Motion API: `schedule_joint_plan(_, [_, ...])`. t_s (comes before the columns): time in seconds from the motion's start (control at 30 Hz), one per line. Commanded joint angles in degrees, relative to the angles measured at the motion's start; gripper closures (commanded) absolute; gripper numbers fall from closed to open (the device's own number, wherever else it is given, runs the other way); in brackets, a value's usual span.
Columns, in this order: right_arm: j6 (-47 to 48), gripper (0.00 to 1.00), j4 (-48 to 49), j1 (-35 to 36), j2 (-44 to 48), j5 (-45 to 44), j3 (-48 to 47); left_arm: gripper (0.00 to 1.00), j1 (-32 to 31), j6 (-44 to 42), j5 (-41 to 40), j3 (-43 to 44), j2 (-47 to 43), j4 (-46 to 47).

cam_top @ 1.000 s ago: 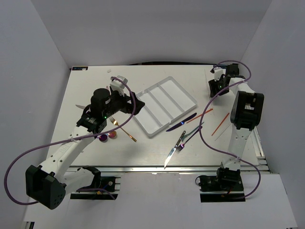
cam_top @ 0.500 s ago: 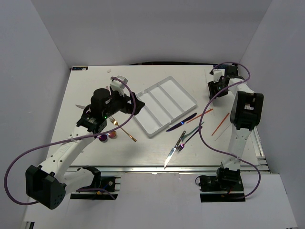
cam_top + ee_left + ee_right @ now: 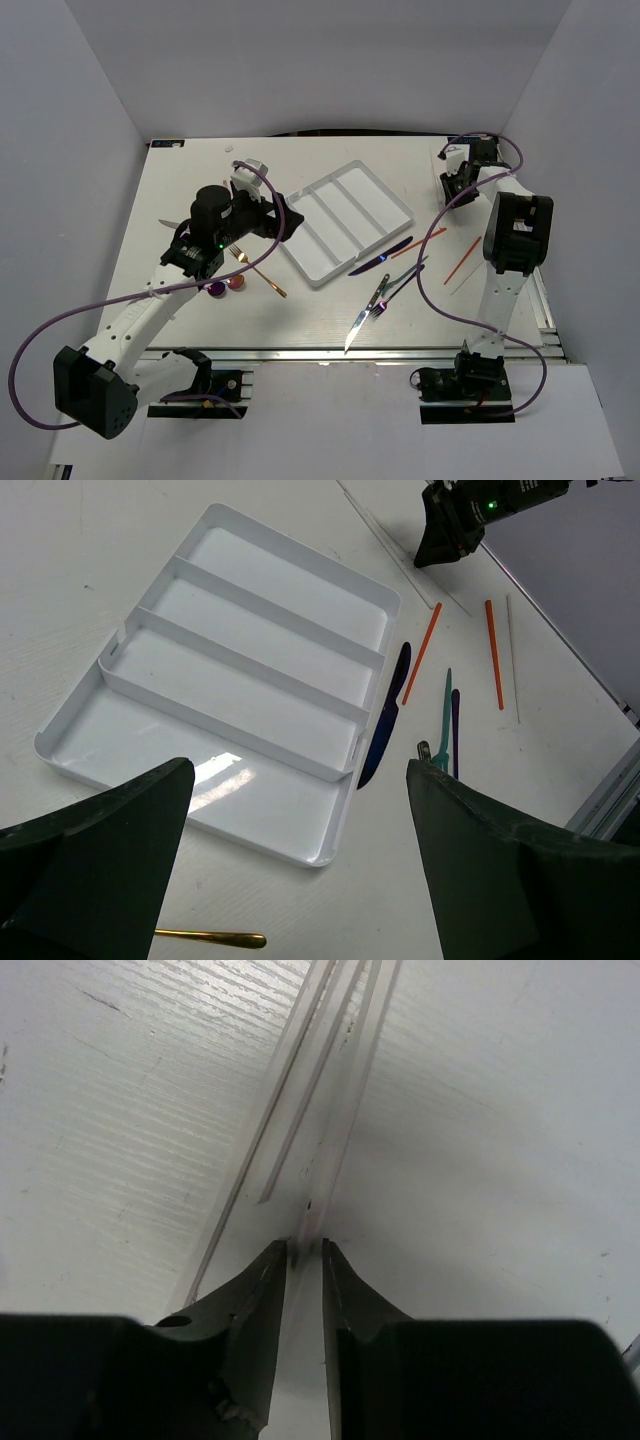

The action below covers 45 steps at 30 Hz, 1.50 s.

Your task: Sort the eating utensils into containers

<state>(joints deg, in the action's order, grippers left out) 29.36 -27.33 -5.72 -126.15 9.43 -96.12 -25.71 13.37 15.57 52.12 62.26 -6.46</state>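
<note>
While L gripper (image 3: 300,776) hangs spread by tray (image 3: 270,590), R gripper (image 3: 305,1252) sits nearly pinched — maybe on clear strip (image 3: 349,1110).

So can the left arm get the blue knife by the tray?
Probably yes. The left gripper hangs open over the tray, and the blue knife lies uncovered on the table just beyond the tray, nothing blocking it.
</note>
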Motion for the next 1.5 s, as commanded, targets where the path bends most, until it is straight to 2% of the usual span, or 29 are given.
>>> schedule_joint_plan(0.0, [1.0, 0.76, -1.1, -0.6, 1.2, -3.7, 1.1, 0.02, -0.1, -0.3, 0.0, 1.8, -1.6, -0.1])
schedule_joint_plan(0.27, [-0.2, 0.99, -1.1, -1.0, 1.2, -4.0, 0.1, 0.02, -0.1, -0.3, -0.2, 1.8, -1.4, -0.1])
schedule_joint_plan(0.57, [-1.3, 1.00, 1.9, -1.5, 6.1, -4.5, 1.7, 0.02, -0.1, -0.4, -0.1, 1.8, -1.4, -0.1])
schedule_joint_plan(0.73, [-2.3, 1.00, 2.4, -0.7, 12.1, 0.7, 2.9, 0.02, -0.1, -0.4, 0.2, 1.8, -1.3, 0.0])
schedule_joint_plan(0.9, [-0.2, 1.00, 1.0, 6.5, 16.4, 0.2, 5.1, 0.02, -0.1, -0.3, 0.3, 1.8, -1.4, 0.0])
schedule_joint_plan(0.97, [-0.4, 1.00, 0.8, 11.9, 17.5, 0.6, 5.3, 0.02, -0.2, -0.4, 0.0, 1.8, -1.4, 0.0])
schedule_joint_plan(1.0, [-0.6, 1.00, 0.7, 15.1, 17.9, 0.8, 4.6, 0.02, -0.1, -0.5, -0.1, 1.7, -1.3, 0.0])
schedule_joint_plan(1.2, [-3.6, 1.00, -2.3, 23.8, 14.2, 3.7, -3.5, 0.02, -0.1, -1.1, -0.8, 1.7, -1.2, -0.1])
schedule_joint_plan(1.47, [-6.1, 1.00, -4.1, 27.1, 6.5, 5.3, -13.2, 0.02, -0.1, -1.5, -1.3, 1.6, -1.0, -0.1])
